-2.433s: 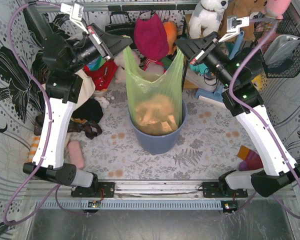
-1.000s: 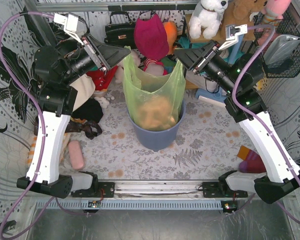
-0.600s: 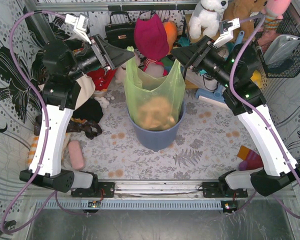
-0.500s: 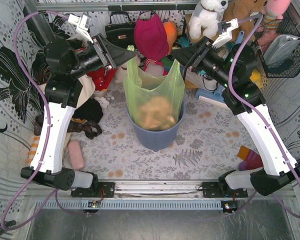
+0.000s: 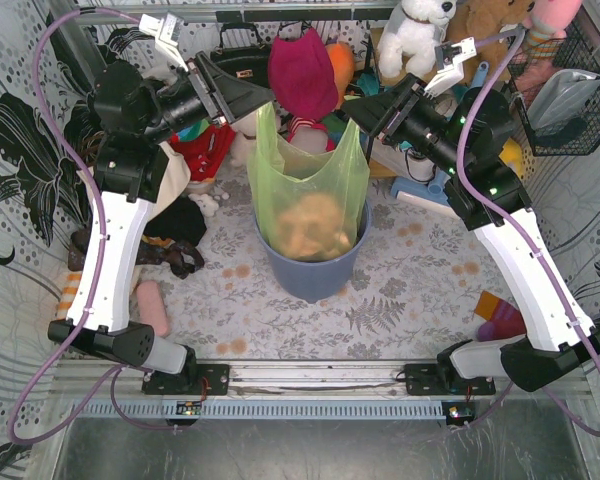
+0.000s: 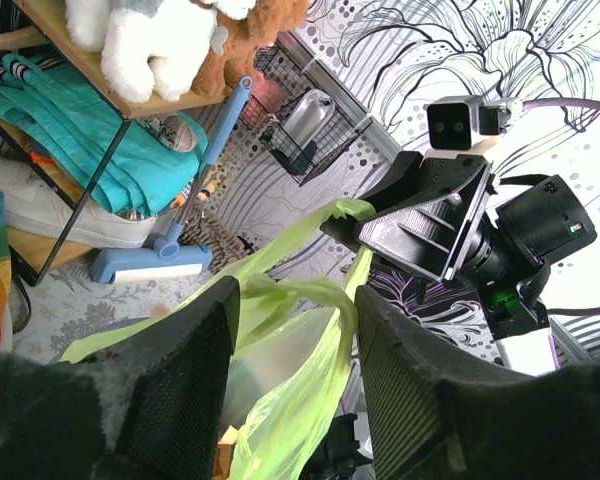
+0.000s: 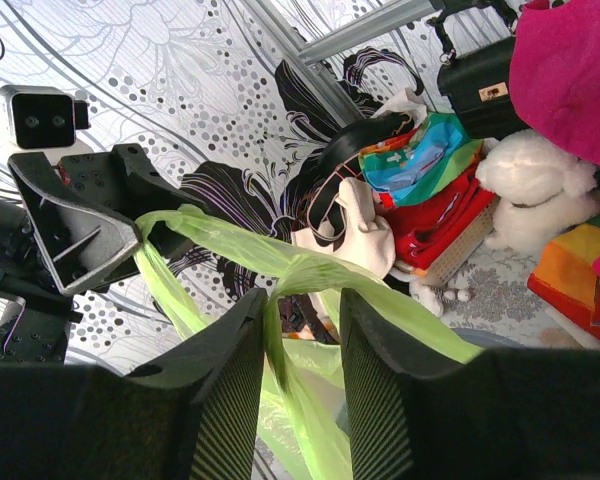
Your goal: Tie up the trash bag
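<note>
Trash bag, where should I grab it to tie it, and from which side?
Take the trash bag by its two handle loops at the top, one from each side. They stand up narrow and bunched above the bin, easy to pinch and cross over. The left claw and right claw each hold one.

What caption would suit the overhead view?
Left gripper and right gripper hold up the trash bag standing in the bin.

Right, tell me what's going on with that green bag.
The robot is working on the trash bag, which sits in a blue bin. Each top handle runs up into a hand: the left hand, jaws set apart, and the right hand, jaws nearly closed on the film. The handles are stretched up and apart. No knot is tied yet.
</note>
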You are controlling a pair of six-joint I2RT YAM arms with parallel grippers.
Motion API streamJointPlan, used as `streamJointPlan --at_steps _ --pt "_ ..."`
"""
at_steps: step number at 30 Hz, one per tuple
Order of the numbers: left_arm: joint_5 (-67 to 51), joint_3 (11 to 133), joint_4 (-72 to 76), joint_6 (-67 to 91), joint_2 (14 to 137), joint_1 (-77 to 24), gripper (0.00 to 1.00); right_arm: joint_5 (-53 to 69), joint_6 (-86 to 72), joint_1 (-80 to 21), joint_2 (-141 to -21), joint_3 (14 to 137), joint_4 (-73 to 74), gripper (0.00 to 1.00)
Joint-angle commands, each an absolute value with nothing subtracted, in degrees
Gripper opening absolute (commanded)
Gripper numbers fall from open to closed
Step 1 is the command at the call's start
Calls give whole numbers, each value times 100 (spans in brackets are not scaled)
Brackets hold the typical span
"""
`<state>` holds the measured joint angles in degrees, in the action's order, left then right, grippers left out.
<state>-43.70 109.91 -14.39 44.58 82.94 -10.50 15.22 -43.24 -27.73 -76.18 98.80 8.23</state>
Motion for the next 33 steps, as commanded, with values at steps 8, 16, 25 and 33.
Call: streamJointPlan --at_steps 8,16,25,33 --pt "-4483 11231 -1056 4626 8371 -1040 34 1535 -4211 -2795 -7707 10238 750 24" --pt "-4524 11776 -668 4767 8292 -1042 0 1678 -4096 -2799 -8010 11232 933 0" --pt "-3765 9855 -44 4522 6985 -1046 0 1569 -4178 -2837 -7210 9685 225 0" --pt "-3839 11113 -358 4580 7732 -1037 0 1664 -4236 -2838 -7529 10219 253 0"
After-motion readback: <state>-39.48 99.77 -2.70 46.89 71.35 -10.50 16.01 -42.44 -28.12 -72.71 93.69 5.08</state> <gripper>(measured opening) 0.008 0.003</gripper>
